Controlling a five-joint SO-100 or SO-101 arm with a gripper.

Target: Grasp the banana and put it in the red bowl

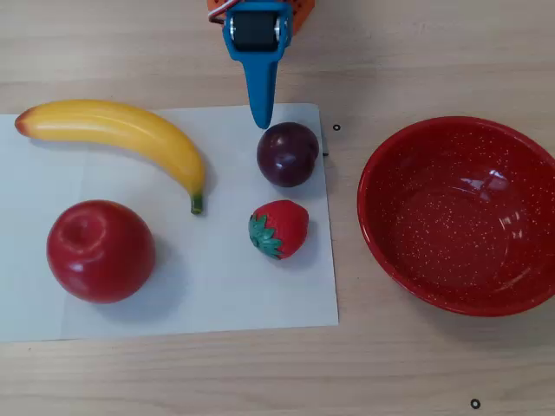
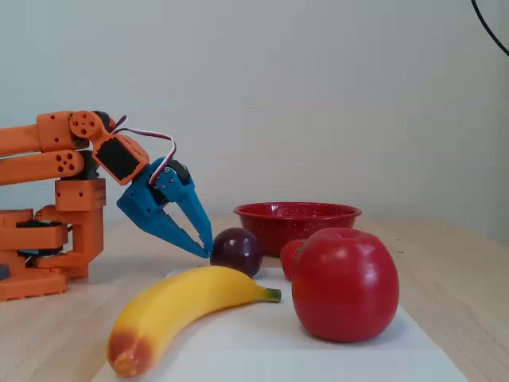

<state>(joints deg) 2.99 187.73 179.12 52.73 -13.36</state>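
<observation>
Fruit lies spread on a white paper sheet (image 1: 217, 286) atop a pale wooden bench (image 1: 416, 364), seen from overhead. A long, curved, glossy yellow banana (image 1: 121, 134) rests across the sheet's ten o'clock area, its reddish-orange tip pointing toward nine o'clock and its small dark green stem curling down toward the sheet's centre. A red apple (image 1: 101, 250) sits at eight o'clock on the paper, just below the banana; a dark purple plum (image 1: 288, 154) lies at the sheet's two o'clock edge, with a strawberry (image 1: 279, 229) just beneath it. The large red bowl (image 1: 408, 260), glossy and flecked with fine white speckles, stands off the paper at three o'clock, well apart from the banana. The blue gripper (image 1: 260, 121) of the orange arm (image 2: 56, 159) reaches in from twelve o'clock, its tips just above the plum in the overhead view. In the fixed view the gripper (image 2: 201, 245) hangs near the plum (image 2: 236, 251) with its jaws closed and nothing between them, while the banana (image 2: 179, 306) lies in the foreground beside the apple (image 2: 344, 282), the bowl (image 2: 296, 216) behind.
</observation>
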